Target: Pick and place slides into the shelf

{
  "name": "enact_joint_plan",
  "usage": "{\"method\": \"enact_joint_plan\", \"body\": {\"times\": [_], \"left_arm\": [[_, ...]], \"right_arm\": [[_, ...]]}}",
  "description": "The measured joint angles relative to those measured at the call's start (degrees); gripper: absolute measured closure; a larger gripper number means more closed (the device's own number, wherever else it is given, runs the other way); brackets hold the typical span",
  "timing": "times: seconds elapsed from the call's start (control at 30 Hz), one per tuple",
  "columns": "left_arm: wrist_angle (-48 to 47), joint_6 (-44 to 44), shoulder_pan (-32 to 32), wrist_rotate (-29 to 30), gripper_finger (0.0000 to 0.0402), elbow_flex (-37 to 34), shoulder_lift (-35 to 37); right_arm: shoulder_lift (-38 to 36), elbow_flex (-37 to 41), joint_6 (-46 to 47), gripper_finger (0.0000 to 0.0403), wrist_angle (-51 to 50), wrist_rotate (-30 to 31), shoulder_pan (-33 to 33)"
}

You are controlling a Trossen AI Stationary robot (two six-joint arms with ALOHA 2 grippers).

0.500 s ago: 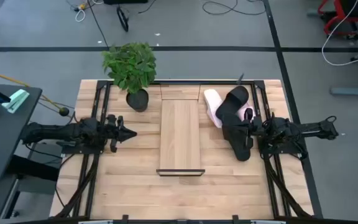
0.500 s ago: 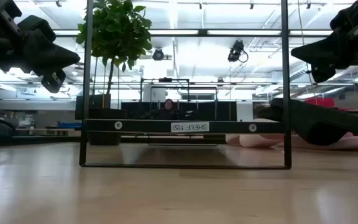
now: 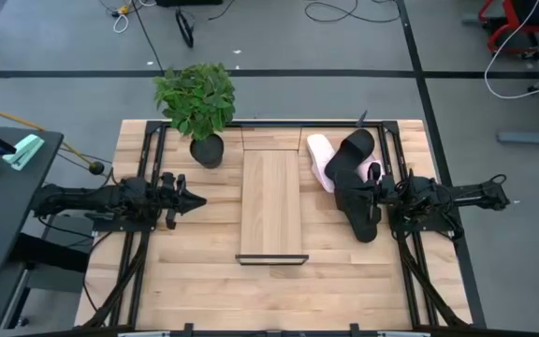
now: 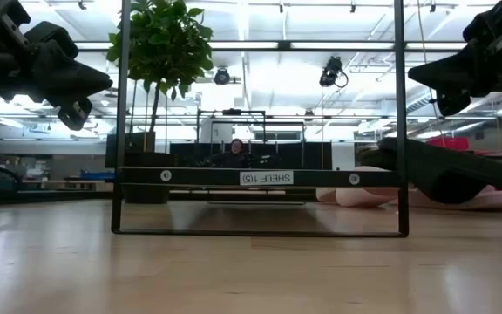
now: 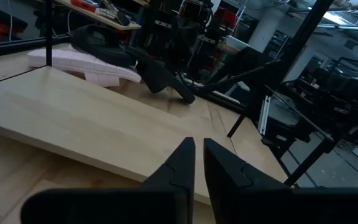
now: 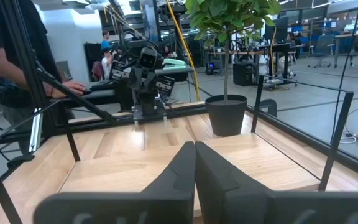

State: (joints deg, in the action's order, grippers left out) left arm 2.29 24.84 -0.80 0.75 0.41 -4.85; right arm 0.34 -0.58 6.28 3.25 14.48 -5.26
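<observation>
Slides (image 3: pixel 349 178) sit bunched on the bench (image 3: pixel 204 271) at about 2 o'clock from the shelf's middle, black ones heaped over pale pink ones (image 3: pixel 318 154), just beside the shelf's right edge. How many lie in the heap, hard to tell from above.

Nearest the camera in the low view, bare bench, then the shelf (image 3: pixel 271 204) with its thin black frame and a label on the front bar. From above its wood plank runs down the bench's middle, nothing on top.

Left gripper (image 3: pixel 197 198) hangs at 9 o'clock of the shelf, well apart from it, fingers (image 5: pixel 185 163) nearly together with only a slit between them, holding nothing.

Right gripper (image 3: pixel 371 197) sits at 3 o'clock, right over the near end of the slide heap; its fingers (image 6: pixel 185 165) are pressed together, empty.

Farther back, a potted plant (image 3: pixel 197 108) stands at 11 o'clock near the bench's far edge. Beyond the bench, a person's arm (image 6: pixel 11 46) shows at a desk.
</observation>
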Motion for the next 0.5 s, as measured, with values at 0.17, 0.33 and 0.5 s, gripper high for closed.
{"method": "enact_joint_plan", "body": {"times": [0.17,0.33,0.5], "left_arm": [[0.0,0.0,0.0,0.0,0.0373,0.0,0.0],[0.0,0.0,0.0,0.0,0.037,0.0,0.0],[0.0,0.0,0.0,0.0,0.0362,0.0,0.0]], "right_arm": [[0.0,0.0,0.0,0.0389,0.0,0.0,0.0],[0.0,0.0,0.0,0.0389,0.0,0.0,0.0],[0.0,0.0,0.0,0.0389,0.0,0.0,0.0]]}}
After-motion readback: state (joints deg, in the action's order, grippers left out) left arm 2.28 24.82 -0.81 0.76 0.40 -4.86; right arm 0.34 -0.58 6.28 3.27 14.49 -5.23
